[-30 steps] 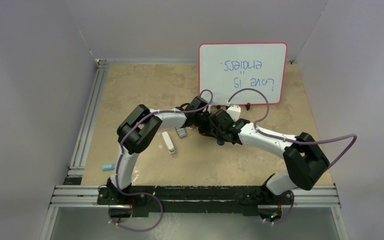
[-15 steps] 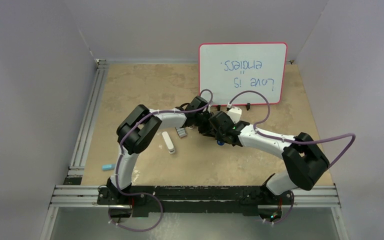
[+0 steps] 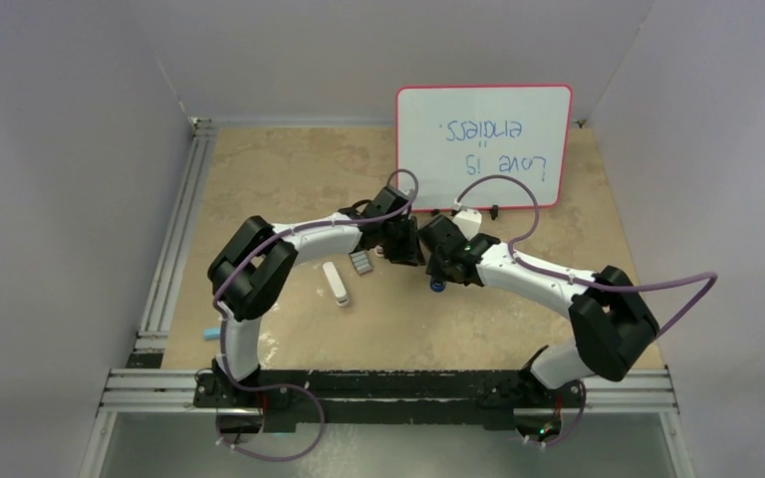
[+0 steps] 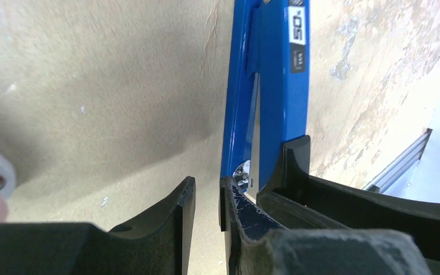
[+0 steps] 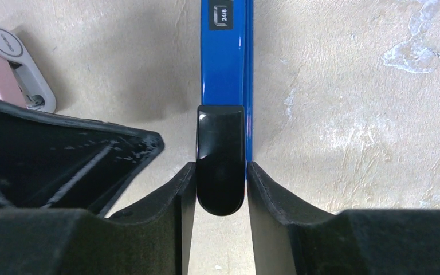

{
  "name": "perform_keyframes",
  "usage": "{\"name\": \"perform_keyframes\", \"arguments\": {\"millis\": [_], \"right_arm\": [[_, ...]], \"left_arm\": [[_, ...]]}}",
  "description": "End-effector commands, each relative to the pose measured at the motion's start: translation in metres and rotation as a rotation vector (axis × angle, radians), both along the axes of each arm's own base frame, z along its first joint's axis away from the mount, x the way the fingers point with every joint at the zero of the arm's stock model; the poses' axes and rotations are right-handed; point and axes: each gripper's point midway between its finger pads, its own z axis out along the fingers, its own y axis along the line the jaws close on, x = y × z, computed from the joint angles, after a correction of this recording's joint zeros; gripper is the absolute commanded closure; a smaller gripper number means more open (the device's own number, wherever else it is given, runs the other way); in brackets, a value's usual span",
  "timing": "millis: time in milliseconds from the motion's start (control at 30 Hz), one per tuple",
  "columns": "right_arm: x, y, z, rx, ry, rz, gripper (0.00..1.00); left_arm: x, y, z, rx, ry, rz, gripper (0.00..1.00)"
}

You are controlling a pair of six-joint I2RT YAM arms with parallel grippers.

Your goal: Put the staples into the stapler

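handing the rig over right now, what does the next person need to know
Left gripper: jaws almost shut with nothing between them, right beside the stapler.
Right gripper: jaws part open around the stapler's black end.
Staples: loose on the table, to the left of both grippers and apart from them.
Done: right jaws around the stapler. I cannot tell whether it is open yet.
To do: open the stapler, pick up the staples, load them, close it.
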Motion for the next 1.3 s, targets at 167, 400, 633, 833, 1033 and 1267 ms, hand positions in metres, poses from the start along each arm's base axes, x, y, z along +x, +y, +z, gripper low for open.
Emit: {"name": "perform_keyframes", "arguments": {"millis": [167,400,633,833,1033,1267], "right_arm": [[-0.004,0.001,-0.005,-0.010,0.029,0.010,0.72],[-0.027,0.006,-0.050,0.009,0.155,0.054,0.85],[-0.057,0.010,-0.091,0.048,0.293,0.113,0.87],[-0.075,0.003,-0.117,0.024,0.387,0.128,0.90],[-0.052,0.001,-0.110,-0.066,0.344,0.110,0.92],[-0.001,0.017,-0.025,-0.058,0.154,0.047,0.75]], "left_arm": [[0.014,0.017,0.045,0.021,-0.174,0.033,0.77],[0.017,0.023,0.069,0.010,-0.232,0.053,0.77],[0.027,0.029,0.096,0.009,-0.309,0.073,0.77],[0.025,0.035,0.100,0.002,-0.321,0.079,0.76],[0.028,0.051,0.104,0.012,-0.335,0.124,0.76],[0.036,0.076,0.118,0.027,-0.368,0.185,0.76]]}}
